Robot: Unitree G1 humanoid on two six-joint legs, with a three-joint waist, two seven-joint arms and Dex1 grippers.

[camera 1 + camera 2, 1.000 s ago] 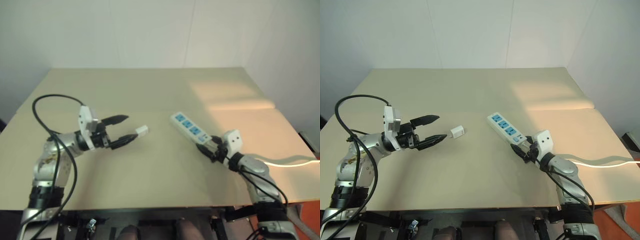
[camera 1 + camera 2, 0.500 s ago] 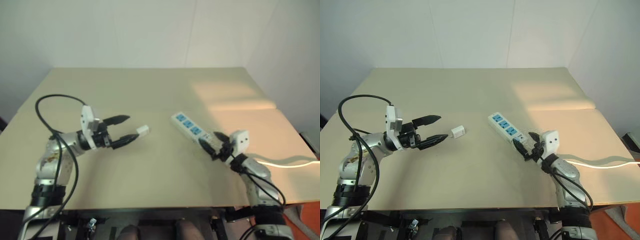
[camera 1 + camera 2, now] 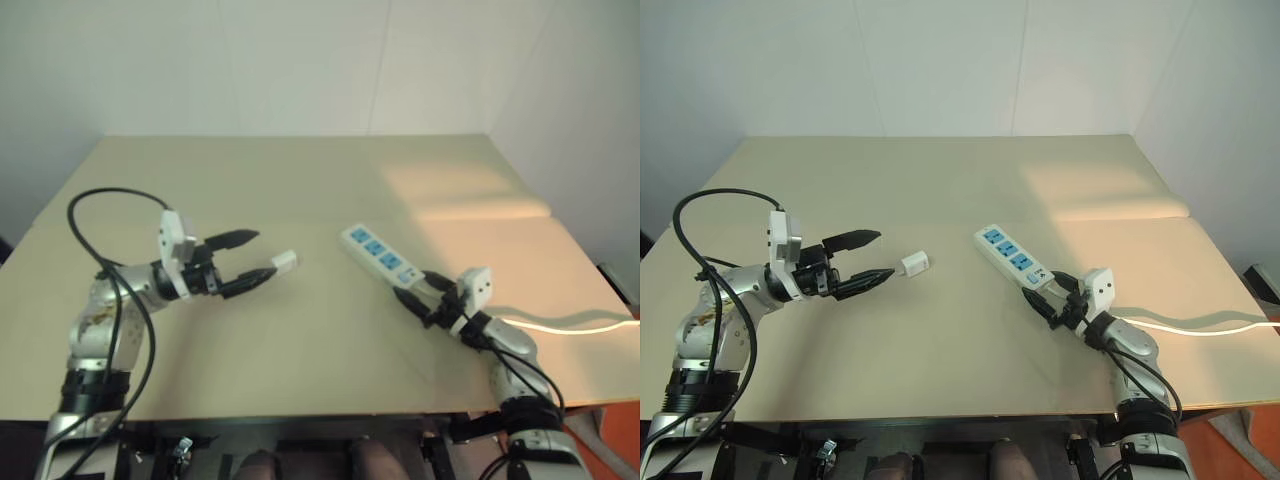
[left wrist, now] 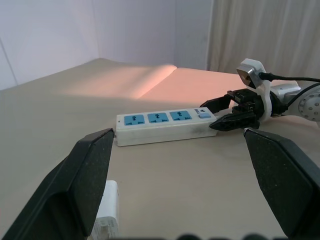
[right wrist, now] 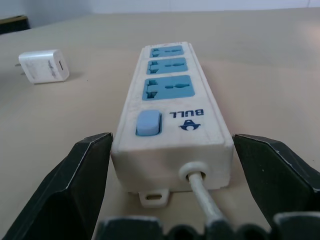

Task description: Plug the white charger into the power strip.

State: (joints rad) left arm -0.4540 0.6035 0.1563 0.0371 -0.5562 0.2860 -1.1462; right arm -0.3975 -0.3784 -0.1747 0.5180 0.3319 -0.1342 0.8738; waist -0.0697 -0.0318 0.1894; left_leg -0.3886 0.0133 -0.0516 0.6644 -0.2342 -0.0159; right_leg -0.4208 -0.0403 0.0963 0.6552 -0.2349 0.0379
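Note:
The white charger (image 3: 915, 264) lies flat on the tan table (image 3: 940, 180), left of centre, and is also seen as the charger (image 4: 106, 210). My left gripper (image 3: 872, 258) hovers open just to its left, with the lower fingertip close to it but apart. The power strip (image 3: 1010, 255) lies diagonally right of centre, its three blue sockets facing up. My right gripper (image 3: 1043, 289) is open at the strip's switch end. Its two fingers (image 5: 85, 180) stand either side of that end, where the cord (image 5: 200, 195) leaves the power strip (image 5: 170, 95).
The strip's white cord (image 3: 1200, 328) runs off to the right along the table's near right part. A black cable (image 3: 710, 215) loops above my left arm. A seam crosses the table surface behind the strip.
My right wrist has turned and its white box has swung a little to the right, while the fingers stay at the strip's switch end. Left arm, charger and strip have not moved.

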